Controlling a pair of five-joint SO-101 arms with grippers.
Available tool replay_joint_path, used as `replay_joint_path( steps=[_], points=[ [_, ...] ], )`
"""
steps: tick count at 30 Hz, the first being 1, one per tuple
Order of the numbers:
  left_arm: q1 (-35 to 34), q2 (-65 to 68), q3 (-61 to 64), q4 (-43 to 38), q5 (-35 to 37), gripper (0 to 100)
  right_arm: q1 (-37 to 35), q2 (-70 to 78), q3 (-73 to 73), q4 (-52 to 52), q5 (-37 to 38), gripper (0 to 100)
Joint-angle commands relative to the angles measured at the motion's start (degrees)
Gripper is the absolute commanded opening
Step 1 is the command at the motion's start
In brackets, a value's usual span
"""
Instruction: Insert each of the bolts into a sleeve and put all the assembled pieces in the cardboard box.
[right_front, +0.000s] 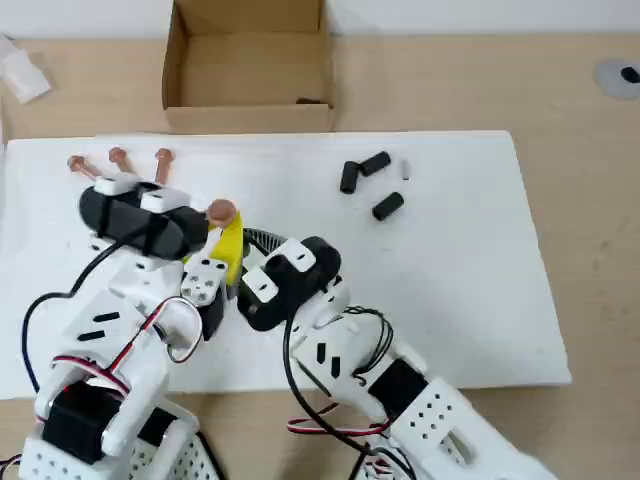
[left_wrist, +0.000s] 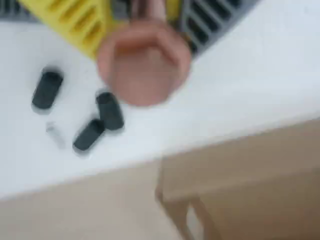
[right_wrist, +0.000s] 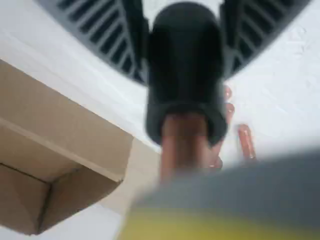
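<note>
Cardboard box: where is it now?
High view: the cardboard box sits on the wooden table at the far side, left of centre, just beyond the white mat, nearest the three loose bolts.

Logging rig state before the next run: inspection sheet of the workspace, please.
Surface: white board on a wooden table.
Job's things: cardboard box open, with a small dark item inside, too small to identify. Three loose bolts and three loose sleeves on the board. The held bolt has its shaft entering the held sleeve.
Clutter: small pale piece by the sleeves; white object and grey disc on the table.
Grippers: left gripper shut on the held bolt; right gripper shut on the held sleeve.
Cables: black and red leads loop along both arms.
Surroundings: nothing seen.
</note>
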Motion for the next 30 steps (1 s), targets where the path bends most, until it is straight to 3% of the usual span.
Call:
replay_joint_path(
  steps=[1, 10, 18, 22, 27, 30],
  points=[
    [-1.1, 0.1, -3.5, 2.8, -0.4, 7, -0.3, 0.0, -4.5, 1.0, 0.3, 0.9],
    [-1.1, 1.5, -10.5, 13.6, 2.8, 14, -0.3, 0.2, -4.5, 1.0, 0.3, 0.9],
    [-1.8, 14.3, -27.5, 25.5, 3.0, 17, 2.1, 0.5, -4.9, 1.0, 0.2, 0.9],
    [-10.4, 18.9, -34.0, 25.8, 2.5, 16, 6.9, 0.6, -7.5, 1.1, -0.1, 0.9],
    [-20.7, 23.5, -35.2, 25.7, 1.8, 0, 10.4, 5.4, -16.0, 4.7, -0.1, 0.9],
    [-24.2, 23.9, -34.5, 25.9, 0.9, 1, 12.8, 13.8, -23.3, 5.2, -0.2, 0.9]
  ],
)
